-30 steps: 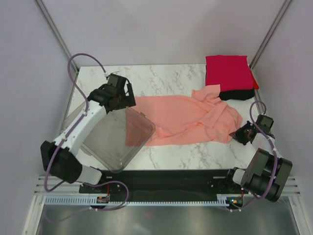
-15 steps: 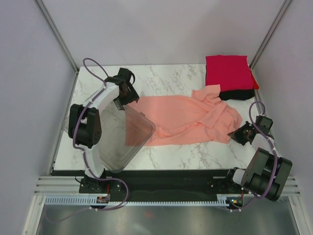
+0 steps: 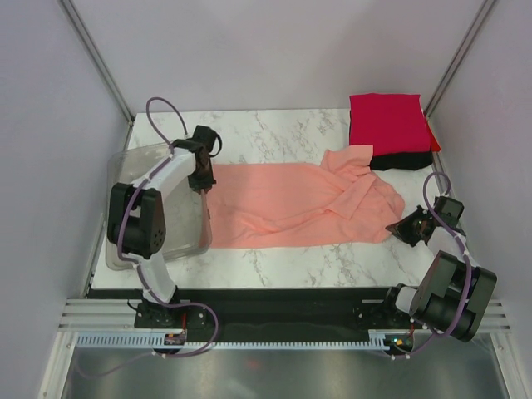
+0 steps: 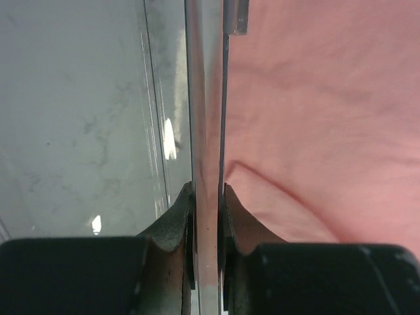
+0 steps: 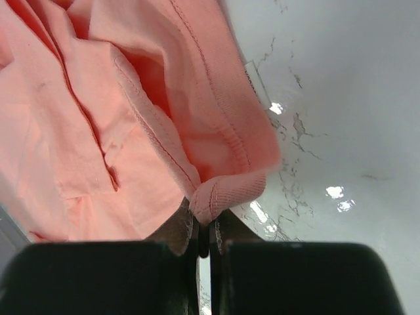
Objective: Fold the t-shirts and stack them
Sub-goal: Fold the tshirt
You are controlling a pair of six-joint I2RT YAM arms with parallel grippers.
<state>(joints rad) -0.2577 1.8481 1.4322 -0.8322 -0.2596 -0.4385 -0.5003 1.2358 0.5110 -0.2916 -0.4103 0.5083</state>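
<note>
My left claw (image 3: 202,178) is clamped on the thin clear wall of the plastic tub (image 3: 179,220), one finger inside and one outside. In the left wrist view the left claw (image 4: 207,197) has its fingers pressed flat against that wall (image 4: 206,98) from both sides. The tub sits at the left end of the marble bench (image 3: 283,133), and my left arm reaches over it.

The pink t-shirt (image 3: 299,204) lies spread across the middle of the bench, long side running left to right. Its left end comes right up against the tub wall I am holding. The cloth (image 4: 315,131) fills everything on the outer side of that wall in the left wrist view. On the right the shirt is bunched and creased, with one flap turned up towards the far corner.

My right claw (image 3: 398,226) is low at the shirt's near right corner. Seen from the right wrist, the right claw (image 5: 205,226) is closed on a rolled bit of the ribbed edge of the pink t-shirt (image 5: 131,98). Bare bench (image 5: 341,98) lies beside it.

At the far right corner the red t-shirt (image 3: 389,120) lies folded square on top of the black t-shirt (image 3: 401,160). Only the black one's near edge is visible. The pink flap just touches that pile.
</note>
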